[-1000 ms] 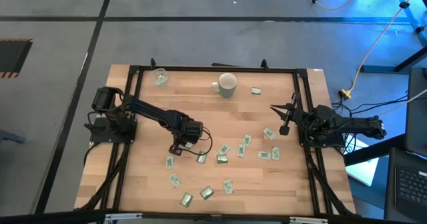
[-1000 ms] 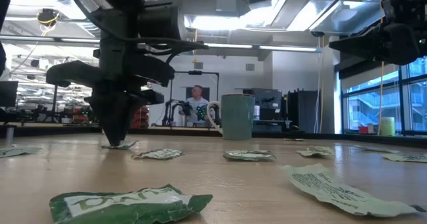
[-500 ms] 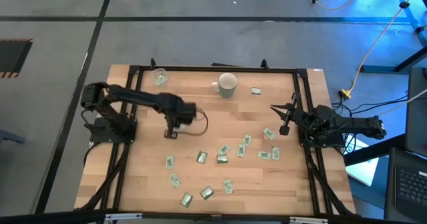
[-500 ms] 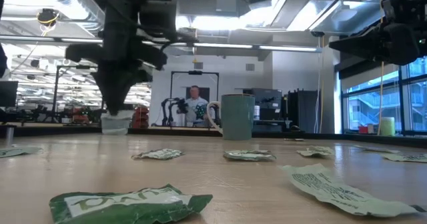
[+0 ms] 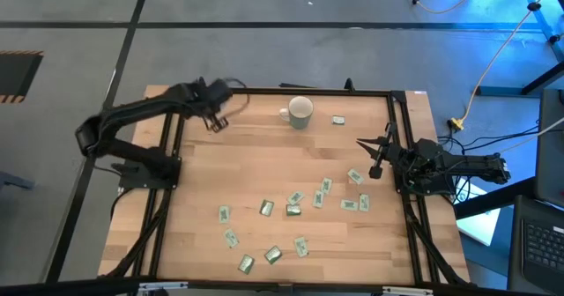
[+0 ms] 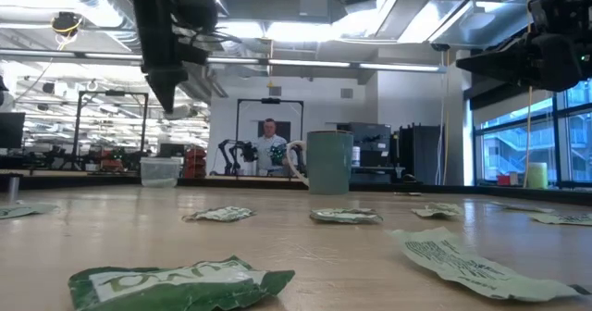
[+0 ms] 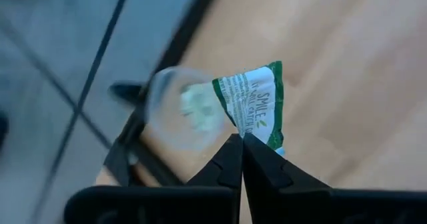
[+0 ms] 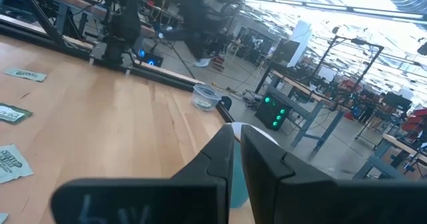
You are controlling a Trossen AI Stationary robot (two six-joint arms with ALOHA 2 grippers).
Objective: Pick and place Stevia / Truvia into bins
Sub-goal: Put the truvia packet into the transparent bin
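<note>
Nearest on the wooden desk (image 5: pixel 264 164), a loose scatter of green and white sachets (image 5: pixel 291 210) lies flat across the near middle and right, some just beside each other, others well apart; in the low view one crumpled green sachet (image 6: pixel 180 283) lies closest, with a pale one (image 6: pixel 462 260) to its right. One more sachet (image 5: pixel 338 119) lies alone at the far side, just right of the mug (image 5: pixel 300 112), which stands upright near the middle of the far edge with its handle pointing left. At the right edge of the desk, about halfway back, the right pincer (image 5: pixel 375 166) waits above the wood, its fingers drawn close with only a narrow slit between them and nothing in them. At the far left corner the left arm reaches out over the clear plastic cup (image 6: pixel 160 170), which already has pale sachets inside. The left pincer (image 7: pixel 241 143) is pressed tight on the lower edge of one green and white sachet (image 7: pixel 256 111), holding it in the air just beside and above the cup's rim. Beyond the desk, a person (image 6: pixel 272 144) stands in the room behind the mug.
</note>
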